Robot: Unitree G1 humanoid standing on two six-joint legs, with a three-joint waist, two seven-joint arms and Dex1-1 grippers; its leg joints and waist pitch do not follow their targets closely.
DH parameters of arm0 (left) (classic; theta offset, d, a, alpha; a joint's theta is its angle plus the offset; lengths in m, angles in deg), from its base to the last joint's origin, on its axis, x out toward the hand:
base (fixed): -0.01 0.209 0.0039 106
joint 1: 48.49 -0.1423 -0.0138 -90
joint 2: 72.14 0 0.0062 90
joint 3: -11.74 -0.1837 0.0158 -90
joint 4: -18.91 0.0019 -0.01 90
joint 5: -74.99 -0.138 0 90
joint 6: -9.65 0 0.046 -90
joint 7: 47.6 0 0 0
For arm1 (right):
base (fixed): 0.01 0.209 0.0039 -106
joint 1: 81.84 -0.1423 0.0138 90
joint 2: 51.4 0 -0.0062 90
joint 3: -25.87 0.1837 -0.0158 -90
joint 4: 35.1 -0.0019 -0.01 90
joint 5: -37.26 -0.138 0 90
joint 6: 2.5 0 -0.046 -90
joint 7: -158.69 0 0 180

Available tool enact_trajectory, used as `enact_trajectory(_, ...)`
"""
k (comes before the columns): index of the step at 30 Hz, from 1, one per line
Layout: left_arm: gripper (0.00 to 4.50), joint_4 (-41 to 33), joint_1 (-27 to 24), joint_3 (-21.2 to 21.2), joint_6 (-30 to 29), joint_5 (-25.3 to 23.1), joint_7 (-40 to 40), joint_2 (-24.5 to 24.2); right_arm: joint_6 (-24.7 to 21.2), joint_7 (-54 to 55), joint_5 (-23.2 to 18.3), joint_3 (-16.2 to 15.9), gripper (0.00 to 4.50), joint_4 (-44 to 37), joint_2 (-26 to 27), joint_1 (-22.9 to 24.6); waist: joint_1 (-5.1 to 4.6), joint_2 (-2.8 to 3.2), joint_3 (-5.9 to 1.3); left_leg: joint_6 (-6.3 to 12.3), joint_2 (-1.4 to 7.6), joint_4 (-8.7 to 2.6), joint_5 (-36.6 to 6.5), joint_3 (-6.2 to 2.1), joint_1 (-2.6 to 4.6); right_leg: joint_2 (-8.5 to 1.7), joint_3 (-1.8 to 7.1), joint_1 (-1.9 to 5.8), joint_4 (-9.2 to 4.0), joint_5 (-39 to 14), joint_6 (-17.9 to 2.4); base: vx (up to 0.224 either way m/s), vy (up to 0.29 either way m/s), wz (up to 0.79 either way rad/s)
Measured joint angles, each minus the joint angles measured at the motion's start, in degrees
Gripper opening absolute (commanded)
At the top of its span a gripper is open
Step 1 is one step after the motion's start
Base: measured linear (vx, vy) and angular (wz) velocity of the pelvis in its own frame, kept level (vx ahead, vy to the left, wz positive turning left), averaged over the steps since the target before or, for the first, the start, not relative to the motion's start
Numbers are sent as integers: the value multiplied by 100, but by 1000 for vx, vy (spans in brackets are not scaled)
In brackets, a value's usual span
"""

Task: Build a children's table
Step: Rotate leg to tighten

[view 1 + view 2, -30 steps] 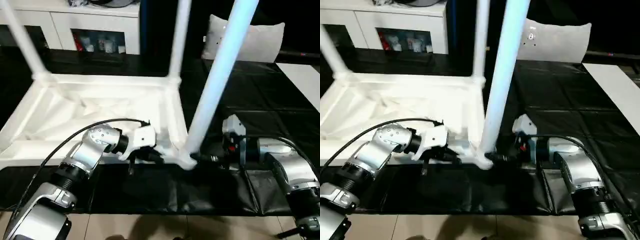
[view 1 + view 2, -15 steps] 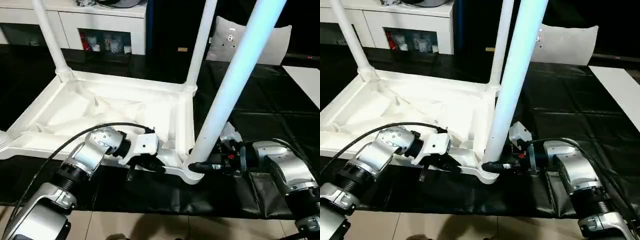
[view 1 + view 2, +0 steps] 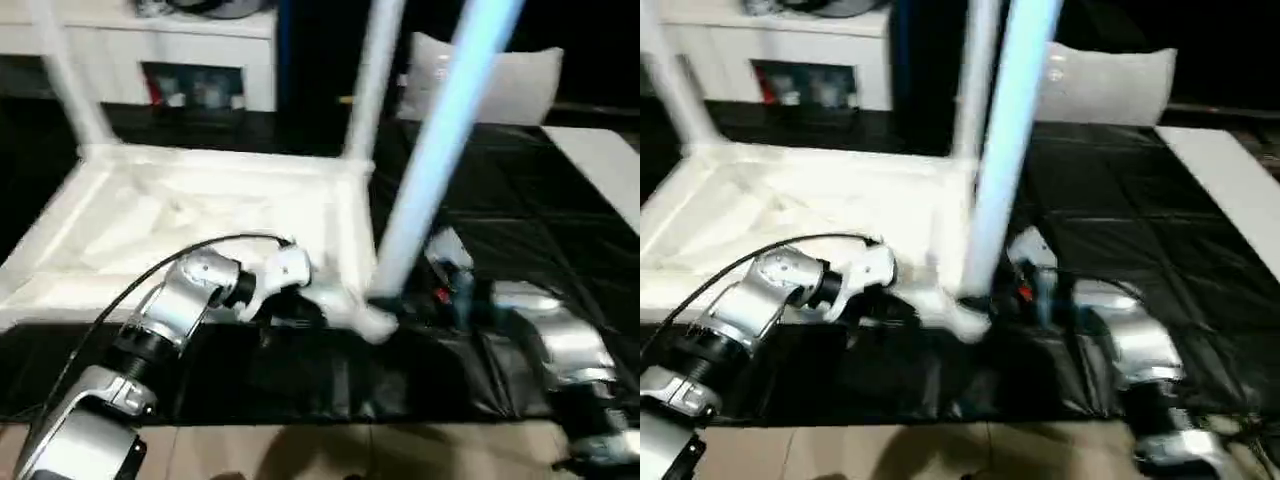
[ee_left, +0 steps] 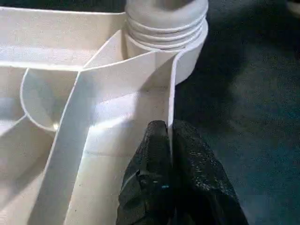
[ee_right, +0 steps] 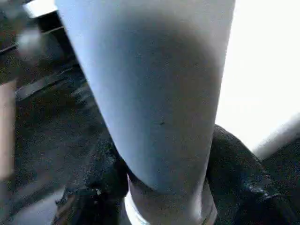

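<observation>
The right gripper (image 5: pixel 164 187) clamps the base of the near leg (image 3: pixel 440 150); seating it well likely means keeping it straight over its corner socket (image 4: pixel 166 23). The left gripper (image 4: pixel 169 140) pinches the upturned tabletop's rim (image 4: pixel 171 93) just short of that socket, steadying it on the black mat (image 3: pixel 520 240). Beyond, two fitted legs (image 3: pixel 370 80) rise before a white cabinet (image 3: pixel 200 50) and a pillow (image 3: pixel 510 80).
</observation>
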Motion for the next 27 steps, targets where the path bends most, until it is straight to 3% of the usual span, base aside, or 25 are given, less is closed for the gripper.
enact_trajectory(2, 0, -70, -2, 85, -325, -96, 483, 219, -163, 791, 165, 143, 202, 77, 313, -149, -115, -1, 0, 0, 0, 3, 0, 0, 1, 0, 1, -1, -2, 0, 0, 0, 0, 0)
enact_trajectory(5, 0, -120, -28, 191, -593, -155, 1043, 503, -280, 1727, 345, 285, 202, 122, 675, -274, -186, -1, 0, -1, 0, -6, -2, -1, 0, 2, 0, -4, -1, 2, 0, 0, 0, 0)
enact_trajectory(7, 0, -170, -31, 243, -745, -218, 1368, 660, -183, 2191, 451, 340, 202, 225, 876, -355, -189, -1, 0, -1, 0, -15, -2, -2, -2, 4, -1, -9, 0, 5, -4, 0, 0, 0)
enact_trajectory(9, 0, -227, -31, 243, -826, -272, 1552, 748, -57, 2402, 493, 389, 255, 275, 964, -356, -167, 1, -1, 7, 0, -23, -6, -4, -10, 4, -2, -13, 0, 12, -16, 0, 0, 0)
enact_trajectory(11, 0, -269, -31, 234, -864, -295, 1616, 773, -51, 2489, 506, 429, 268, 270, 1024, -354, -162, 1, 0, 19, 1, -24, -7, -4, -20, 4, -4, -18, 0, 14, -25, 0, 0, 0)
enact_trajectory(20, 0, -320, -31, 49, -582, -309, 1433, 643, 251, 1659, 447, 256, 339, 37, 525, -43, -39, 4, 2, 56, 1, -21, -6, -2, -32, 1, -4, -22, -10, 12, -27, 0, 0, 0)
enact_trajectory(27, 0, -228, -39, -125, 179, -209, 557, 99, 525, 180, 137, 105, 406, -159, -258, 192, 39, 10, 7, 56, 1, -17, -5, -4, -34, 1, -5, -21, -7, 12, -28, 0, 0, 0)
